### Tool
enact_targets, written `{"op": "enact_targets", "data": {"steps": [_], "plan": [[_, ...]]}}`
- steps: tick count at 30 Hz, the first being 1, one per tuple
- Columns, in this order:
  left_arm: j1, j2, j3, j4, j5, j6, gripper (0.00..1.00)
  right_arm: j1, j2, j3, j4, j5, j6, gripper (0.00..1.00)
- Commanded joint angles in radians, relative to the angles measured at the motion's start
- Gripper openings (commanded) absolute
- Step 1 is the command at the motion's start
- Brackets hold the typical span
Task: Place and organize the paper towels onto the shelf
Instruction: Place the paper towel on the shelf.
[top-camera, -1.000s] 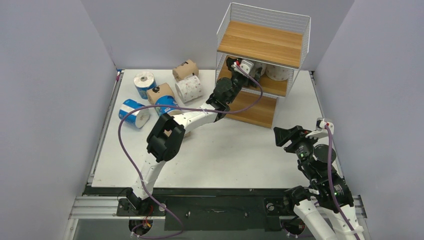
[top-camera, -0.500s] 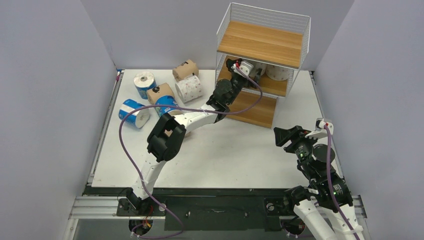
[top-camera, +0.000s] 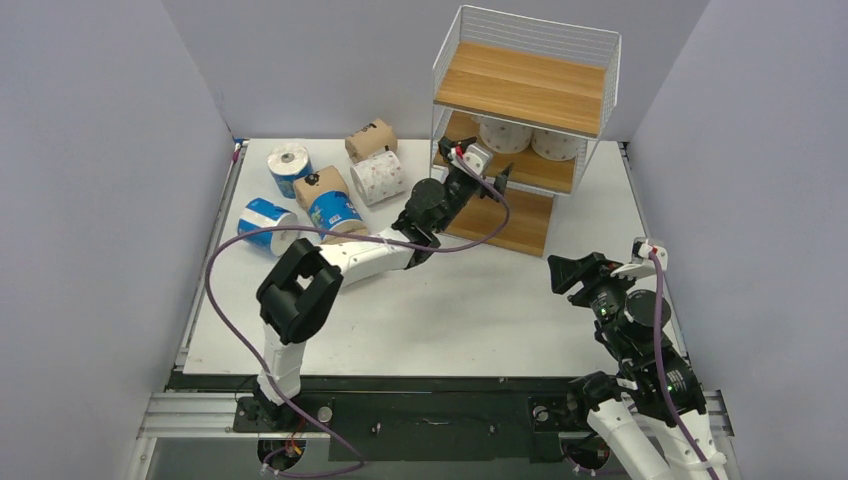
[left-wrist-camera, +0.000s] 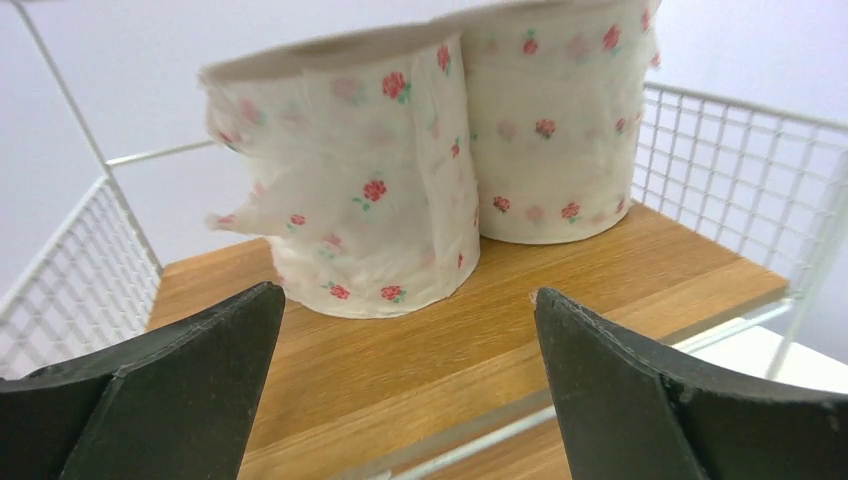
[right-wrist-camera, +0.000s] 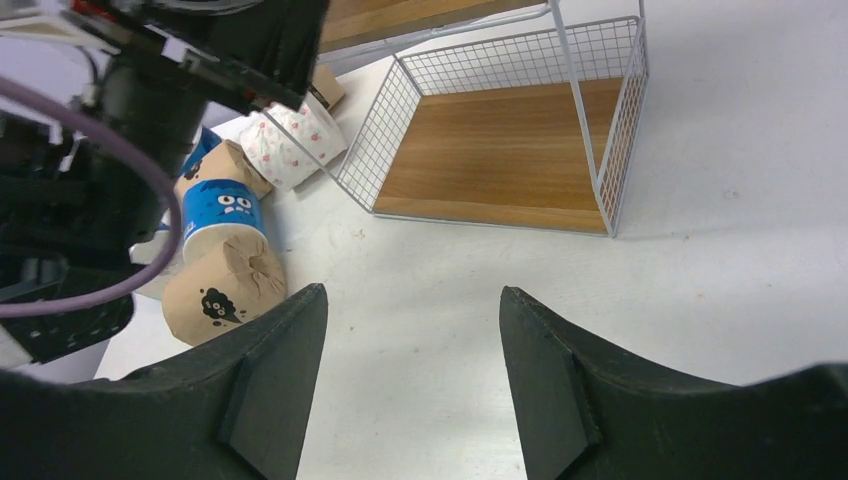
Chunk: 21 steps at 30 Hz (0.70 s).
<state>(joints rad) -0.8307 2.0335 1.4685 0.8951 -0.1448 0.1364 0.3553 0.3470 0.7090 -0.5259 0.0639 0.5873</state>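
My left gripper (left-wrist-camera: 405, 300) hangs spread wide with nothing between its fingers, level with the middle board (left-wrist-camera: 430, 350) of the shelf (top-camera: 522, 88) and just in front of it. My right gripper (right-wrist-camera: 410, 300) hovers about half open, also empty, over the table (top-camera: 480, 300) near the shelf's bottom tier. Two of the paper towels are on that middle board: the near floral roll (left-wrist-camera: 350, 170) and the far floral roll (left-wrist-camera: 560, 120) stand on end, long axis vertical, cores facing up, sides touching. I judge they stand that way so the flat end rests steady on the wood and cannot roll off, and they are packed together toward the back, the far one near the wire side wall, to leave room for their match. That third floral roll (top-camera: 378, 177) lies on its side on the table left of the shelf, axis roughly level, in a cluster with a brown roll (top-camera: 370, 139) and a blue-and-white roll (top-camera: 289, 163) that stands core up. My open fingers frame the near roll without touching it
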Motion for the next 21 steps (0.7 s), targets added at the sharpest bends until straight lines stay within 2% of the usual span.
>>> {"op": "enact_targets", "data": {"steps": [1,6,10,12,15,18,21], "plan": [[-0.02,-0.21,-0.124,0.114,0.015,0.003,0.96,0.007,-0.019,-0.008,0.026,0.007,-0.001,0.59],[-0.088,-0.432,-0.322,0.106,-0.097,0.069,0.96,0.008,-0.026,-0.014,0.029,0.004,0.004,0.6],[-0.112,-0.631,-0.462,-0.007,-0.306,0.082,0.96,0.009,-0.011,-0.018,0.044,-0.033,0.018,0.63],[-0.106,-0.743,-0.501,-0.142,-0.422,-0.011,0.96,0.012,0.009,-0.028,0.055,-0.051,0.025,0.64],[-0.093,-0.886,-0.534,-0.436,-0.573,-0.214,0.96,0.026,0.053,-0.046,0.068,-0.056,0.036,0.65],[-0.079,-1.038,-0.564,-0.672,-0.643,-0.359,0.96,0.066,0.087,-0.071,0.101,-0.041,0.053,0.65],[-0.073,-1.146,-0.597,-0.927,-0.696,-0.515,0.96,0.183,0.132,-0.083,0.119,0.036,0.059,0.65]]}}
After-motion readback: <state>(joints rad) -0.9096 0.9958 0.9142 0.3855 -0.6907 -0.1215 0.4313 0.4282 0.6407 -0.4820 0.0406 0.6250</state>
